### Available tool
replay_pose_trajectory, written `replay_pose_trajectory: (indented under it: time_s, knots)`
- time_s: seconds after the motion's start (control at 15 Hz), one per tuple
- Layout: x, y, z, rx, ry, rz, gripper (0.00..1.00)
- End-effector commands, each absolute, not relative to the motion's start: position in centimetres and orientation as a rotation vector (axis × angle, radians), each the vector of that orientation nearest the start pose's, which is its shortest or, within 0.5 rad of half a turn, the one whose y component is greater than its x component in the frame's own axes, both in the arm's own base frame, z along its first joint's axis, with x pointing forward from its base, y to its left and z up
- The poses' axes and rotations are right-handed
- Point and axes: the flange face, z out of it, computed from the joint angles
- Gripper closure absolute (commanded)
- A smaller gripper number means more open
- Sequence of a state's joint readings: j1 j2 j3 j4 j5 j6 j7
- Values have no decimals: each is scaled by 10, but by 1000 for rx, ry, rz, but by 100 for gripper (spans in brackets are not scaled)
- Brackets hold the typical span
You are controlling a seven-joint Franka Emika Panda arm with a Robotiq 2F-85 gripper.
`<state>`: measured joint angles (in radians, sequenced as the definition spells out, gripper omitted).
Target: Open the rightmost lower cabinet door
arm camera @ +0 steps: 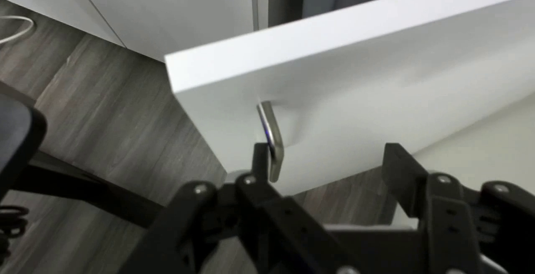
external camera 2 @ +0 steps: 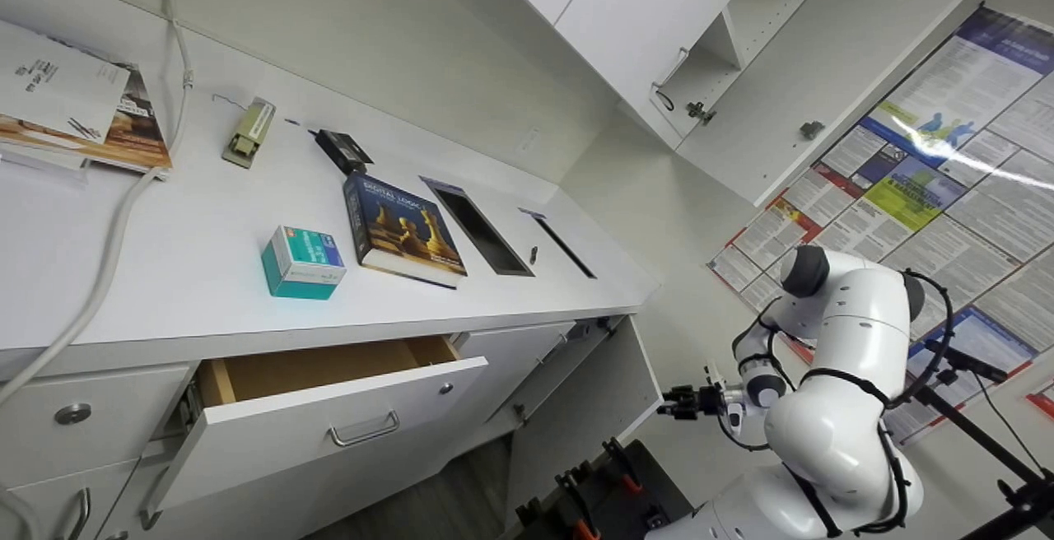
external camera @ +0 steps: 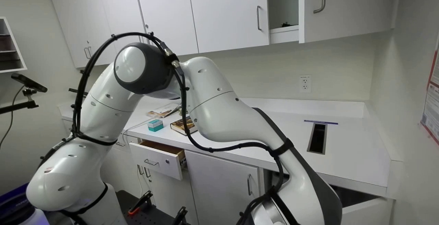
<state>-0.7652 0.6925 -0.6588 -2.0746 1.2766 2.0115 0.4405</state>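
- The door [arm camera: 376, 86], rightmost of the lower cabinets, stands swung out from its frame beside the side wall [external camera: 406, 108]; a dark opening [external camera: 353, 196] shows behind it in an exterior view.
- The gripper [arm camera: 330, 167] reaches toward the door's outer face in the wrist view, its jaws spread wide.
- The door's silver handle [arm camera: 271, 140] sits just beside one finger [arm camera: 260, 161], on the side of the gap; whether metal and pad touch cannot be told.
- In an exterior view, the gripper appears at the door's free edge; contact there is also unclear.
- The white arm [external camera: 212, 94] arches across the foreground of an exterior view, black cables [external camera: 210, 149] strapped along its links.
- A drawer [external camera 2: 296, 421] juts out beneath the white counter [external camera 2: 198, 293] in both exterior views.
- On the counter, a teal-and-white box [external camera 2: 305, 264] stands near a book [external camera 2: 408, 227] titled "Digital Logic"; magazines [external camera 2: 136, 124] lie well apart from them, beside a white cord [external camera 2: 114, 239].
- Overhead, an upper door [external camera: 346, 9] hangs open in both exterior views.
- Posters [external camera 2: 906, 161] line the wall beyond the arm.
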Motion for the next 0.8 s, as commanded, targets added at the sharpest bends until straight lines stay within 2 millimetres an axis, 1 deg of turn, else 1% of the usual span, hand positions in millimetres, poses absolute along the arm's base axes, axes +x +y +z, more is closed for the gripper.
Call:
replay_pose_trajectory:
  time_s: [0.0,0.2,0.33,0.53,0.73]
  knots:
    - [93,-538,184,-469,2501,-63,1]
    - [75,-543,223,-506,2542,-224,0]
    - [67,-541,245,-537,2561,-293,0]
    - [59,-530,271,-612,2574,-385,0]
    - [56,-510,287,-713,2536,-429,0]
